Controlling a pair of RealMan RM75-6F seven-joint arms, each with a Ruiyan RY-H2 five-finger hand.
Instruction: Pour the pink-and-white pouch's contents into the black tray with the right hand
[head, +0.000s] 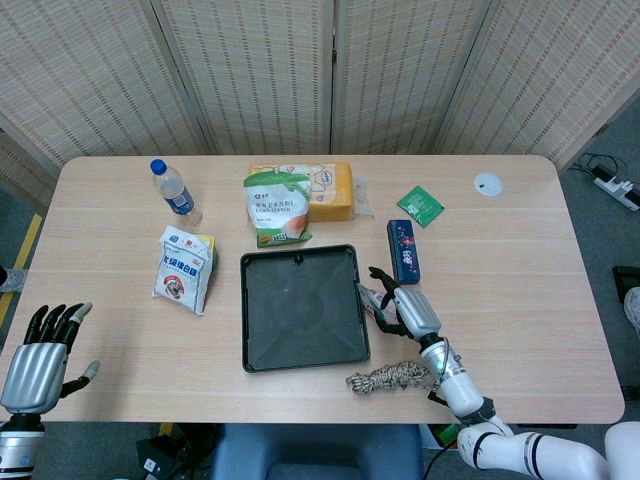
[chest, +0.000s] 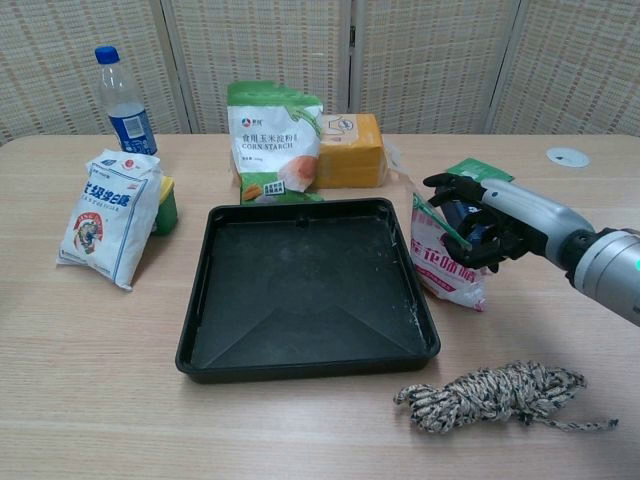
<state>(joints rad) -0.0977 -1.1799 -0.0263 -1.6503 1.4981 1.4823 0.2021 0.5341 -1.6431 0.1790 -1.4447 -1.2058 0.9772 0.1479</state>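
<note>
Gripping the pink-and-white pouch (chest: 446, 256), the right hand (chest: 490, 222) has its fingers (chest: 452, 183) clamped around the top. The pouch stands on the table below them, beside the black tray's (chest: 305, 289) right rim. The left hand (head: 38, 350) hovers off the worktop (head: 520, 260) edge, fingers apart.
</note>
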